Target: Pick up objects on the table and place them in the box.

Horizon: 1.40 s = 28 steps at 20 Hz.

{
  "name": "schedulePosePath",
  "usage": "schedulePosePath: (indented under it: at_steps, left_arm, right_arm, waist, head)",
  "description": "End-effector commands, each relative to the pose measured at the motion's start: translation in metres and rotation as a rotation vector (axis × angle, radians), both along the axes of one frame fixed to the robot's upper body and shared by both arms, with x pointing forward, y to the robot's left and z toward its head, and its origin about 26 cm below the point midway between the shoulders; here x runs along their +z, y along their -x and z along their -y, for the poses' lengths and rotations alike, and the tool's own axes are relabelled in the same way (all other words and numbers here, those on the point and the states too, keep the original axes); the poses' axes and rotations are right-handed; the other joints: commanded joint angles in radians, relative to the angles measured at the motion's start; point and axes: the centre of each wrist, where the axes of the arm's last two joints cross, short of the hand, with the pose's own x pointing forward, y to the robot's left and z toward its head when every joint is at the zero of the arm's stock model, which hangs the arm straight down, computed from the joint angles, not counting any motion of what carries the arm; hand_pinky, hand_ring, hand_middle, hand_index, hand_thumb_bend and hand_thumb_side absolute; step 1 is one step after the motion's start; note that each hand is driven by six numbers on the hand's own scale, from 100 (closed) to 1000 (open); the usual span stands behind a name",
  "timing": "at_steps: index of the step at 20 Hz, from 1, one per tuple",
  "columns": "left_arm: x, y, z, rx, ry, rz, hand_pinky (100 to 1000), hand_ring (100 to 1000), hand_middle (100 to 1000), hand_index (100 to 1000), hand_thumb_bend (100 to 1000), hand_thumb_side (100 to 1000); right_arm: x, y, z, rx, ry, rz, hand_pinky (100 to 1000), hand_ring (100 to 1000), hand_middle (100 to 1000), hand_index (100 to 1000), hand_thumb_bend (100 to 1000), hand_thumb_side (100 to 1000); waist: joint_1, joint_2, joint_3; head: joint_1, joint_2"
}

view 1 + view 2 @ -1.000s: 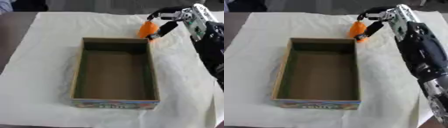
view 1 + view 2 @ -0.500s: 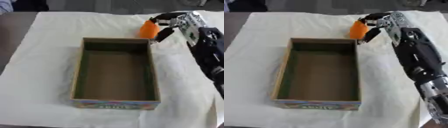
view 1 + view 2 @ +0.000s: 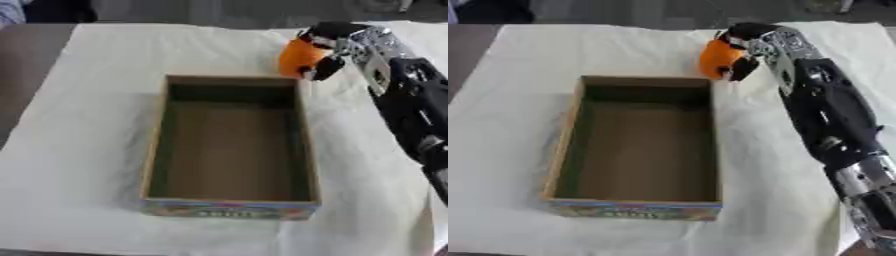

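A pale cloth covers the table, whose dark top shows only along the 9 to 11 o'clock edge; the cloth runs out of view at 6 o'clock and at 3 o'clock. On it, near the middle, stands an open cardboard box, long side running from 12 to 6 o'clock. Its near outer wall carries a coloured printed band whose lettering cannot be made out, and the inside looks bare brown with the far end in shadow.

The right arm comes in from 4 o'clock, black with a silver stretch near the lower corner, where it is cut off by the edge. It reaches toward 1 o'clock, ending in the right hand. The fingers curl over the top and the thumb closes from below, so the hand is clamped on an orange object. Much of that object is covered by the fingers, so its exact shape and kind cannot be told; only a rounded orange body shows.

The orange object sits at the 9 o'clock side of the hand, just beyond the box's far right corner, at about 1 o'clock from the box's middle. It still rests on the cloth, not lifted off it.

The left hand shows in neither view.
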Motion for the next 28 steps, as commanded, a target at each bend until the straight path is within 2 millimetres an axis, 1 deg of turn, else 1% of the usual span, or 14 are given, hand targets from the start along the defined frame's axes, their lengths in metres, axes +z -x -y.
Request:
schedulePosePath:
  at_steps: [1, 3, 5, 9, 12, 13, 14, 16, 21, 25, 28]
  left_arm:
    - [0.008, 0.003, -0.002, 0.003, -0.017, 0.024, 415, 542, 659, 711, 100, 767]
    - [0.009, 0.003, -0.002, 0.003, -0.017, 0.024, 415, 542, 659, 711, 100, 764]
    - [0.009, 0.003, -0.002, 0.002, -0.018, 0.026, 415, 541, 659, 711, 100, 766]
    - [0.009, 0.003, -0.002, 0.003, -0.016, 0.025, 413, 540, 659, 710, 100, 768]
    - [0.009, 0.003, -0.002, 0.005, -0.015, 0.024, 413, 540, 660, 711, 100, 764]
    - [0.009, 0.003, -0.002, 0.005, -0.015, 0.025, 413, 540, 660, 711, 100, 764]
    - [0.009, 0.003, -0.002, 0.005, -0.016, 0.025, 413, 540, 660, 711, 100, 763]
    - [0.009, 0.003, -0.003, 0.006, -0.016, 0.025, 413, 540, 660, 711, 100, 762]
    - [0.010, 0.003, -0.003, 0.010, -0.016, 0.026, 414, 540, 660, 710, 100, 763]
    - [0.010, 0.003, -0.003, 0.011, -0.017, 0.026, 413, 540, 660, 710, 100, 763]
    - [0.010, 0.003, -0.003, 0.011, -0.018, 0.026, 413, 540, 660, 710, 100, 763]
  right_arm:
    - [0.025, 0.007, 0.007, 0.009, -0.049, 0.092, 763, 1000, 547, 699, 100, 100]
    - [0.031, 0.010, 0.007, 0.015, -0.083, 0.123, 757, 1000, 536, 685, 100, 100]
    - [0.033, 0.012, 0.007, 0.016, -0.113, 0.142, 760, 1000, 548, 683, 100, 100]
    - [0.039, 0.015, 0.005, 0.025, -0.170, 0.173, 754, 1000, 548, 661, 100, 145]
    - [0.048, 0.019, 0.002, 0.038, -0.202, 0.214, 753, 1000, 571, 646, 100, 194]
    - [0.051, 0.021, 0.001, 0.043, -0.210, 0.230, 752, 1000, 571, 640, 100, 198]
    - [0.055, 0.023, 0.000, 0.048, -0.217, 0.246, 749, 1000, 574, 622, 100, 213]
    - [0.066, 0.030, -0.003, 0.065, -0.234, 0.295, 745, 1000, 562, 605, 100, 216]
    - [0.088, 0.052, -0.009, 0.114, -0.246, 0.395, 742, 1000, 564, 588, 100, 218]
    - [0.101, 0.075, -0.015, 0.161, -0.240, 0.450, 741, 1000, 562, 582, 100, 217]
    - [0.105, 0.093, -0.020, 0.186, -0.227, 0.478, 740, 1000, 562, 580, 100, 216]
  waist:
    - [0.002, -0.018, -0.002]
    - [0.002, -0.020, -0.004]
    - [0.002, -0.022, -0.005]
    - [0.003, -0.025, -0.005]
    - [0.003, -0.029, -0.006]
    - [0.003, -0.030, -0.007]
    - [0.003, -0.030, -0.007]
    - [0.003, -0.032, -0.008]
    - [0.001, -0.033, -0.011]
    - [-0.001, -0.032, -0.012]
    - [-0.004, -0.031, -0.014]
  head:
    - [0.003, -0.006]
    - [0.003, -0.006]
    - [0.003, -0.008]
    - [0.004, -0.009]
    - [0.004, -0.009]
    - [0.004, -0.009]
    - [0.004, -0.008]
    - [0.004, -0.008]
    - [0.005, -0.005]
    - [0.007, -0.003]
    - [0.008, -0.002]
